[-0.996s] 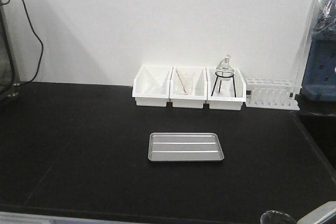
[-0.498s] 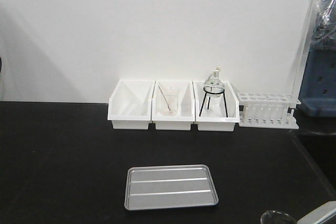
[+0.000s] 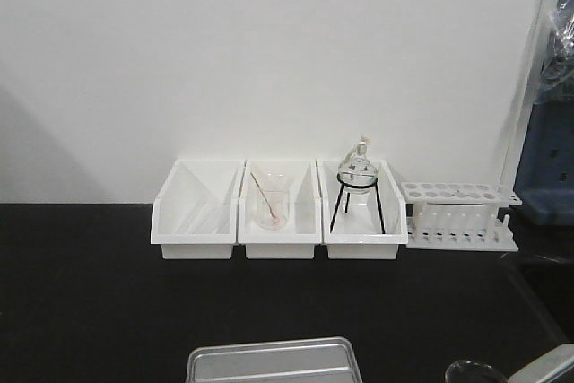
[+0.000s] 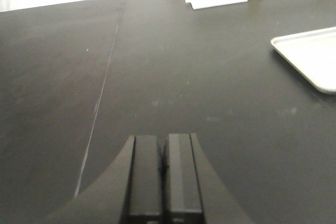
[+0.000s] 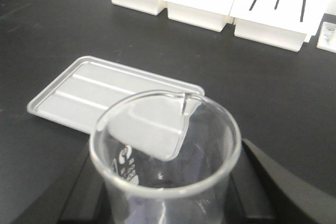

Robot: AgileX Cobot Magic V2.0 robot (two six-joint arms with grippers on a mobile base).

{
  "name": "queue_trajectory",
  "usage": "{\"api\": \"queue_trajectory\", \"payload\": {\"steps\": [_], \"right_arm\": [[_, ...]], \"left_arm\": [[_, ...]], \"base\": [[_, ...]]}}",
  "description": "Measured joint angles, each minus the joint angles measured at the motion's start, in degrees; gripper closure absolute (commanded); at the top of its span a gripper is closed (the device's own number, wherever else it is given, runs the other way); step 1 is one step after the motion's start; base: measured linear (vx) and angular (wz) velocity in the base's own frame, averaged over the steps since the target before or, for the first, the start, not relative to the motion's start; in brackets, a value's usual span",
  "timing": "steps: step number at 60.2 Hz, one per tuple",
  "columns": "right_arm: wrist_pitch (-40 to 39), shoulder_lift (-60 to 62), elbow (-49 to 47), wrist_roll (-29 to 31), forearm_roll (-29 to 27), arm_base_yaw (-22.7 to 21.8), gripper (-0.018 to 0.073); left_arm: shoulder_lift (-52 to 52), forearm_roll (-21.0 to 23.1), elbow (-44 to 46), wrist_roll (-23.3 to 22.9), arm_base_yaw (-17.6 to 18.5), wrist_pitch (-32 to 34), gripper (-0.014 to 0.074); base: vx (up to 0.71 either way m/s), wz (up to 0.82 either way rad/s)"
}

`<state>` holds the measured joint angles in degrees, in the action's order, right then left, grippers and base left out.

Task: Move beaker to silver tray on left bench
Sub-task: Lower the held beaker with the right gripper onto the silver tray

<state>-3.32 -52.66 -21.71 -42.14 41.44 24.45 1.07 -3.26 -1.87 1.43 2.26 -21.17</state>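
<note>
Glass fills the right wrist view: the beaker [image 5: 165,156] stands upright between the dark fingers of the right gripper [image 5: 168,205], which seem clamped on its wall, though the contact itself is hard to see. It hangs above the black bench [image 5: 47,30], near the silver tray [image 5: 89,90] but to its right, not yet over it. We should carry it leftward over the tray's flat middle, hold it level, lower gently, then let go. The left gripper [image 4: 164,177] is pressed closed on nothing
</note>
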Motion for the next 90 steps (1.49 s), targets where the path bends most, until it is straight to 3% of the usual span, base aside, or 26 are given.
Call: {"api": "queue_trajectory", "payload": {"steps": [42, 51, 64, 76, 90], "right_arm": [[-0.12, 0.0, 0.0, 0.0, 0.0, 0.0, 0.0571], [-6.47, -2.05, 0.0, 0.83, 0.0, 0.0, 0.0571], [-20.71, -20.0, -7.16, 10.19, -3.65, 0.0, 0.0571], [-25.34, -37.95, -16.97, 11.67, -5.42, 0.0, 0.0571], [-33.49, -51.88, -21.8, 12.75, -1.23, 0.0, 0.0571]], "left_arm": [[0.0, 0.0, 0.0, 0.0, 0.0, 0.0, 0.0595], [0.0, 0.0, 0.0, 0.0, 0.0, 0.0, 0.0595], [0.0, 0.0, 0.0, 0.0, 0.0, 0.0, 0.0595], [0.0, 0.0, 0.0, 0.0, 0.0, 0.0, 0.0595], [0.0, 0.0, 0.0, 0.0, 0.0, 0.0, 0.0595]], "base": [[0.09, 0.01], [0.0, 0.0], [0.0, 0.0], [0.0, 0.0], [0.0, 0.0]]}}
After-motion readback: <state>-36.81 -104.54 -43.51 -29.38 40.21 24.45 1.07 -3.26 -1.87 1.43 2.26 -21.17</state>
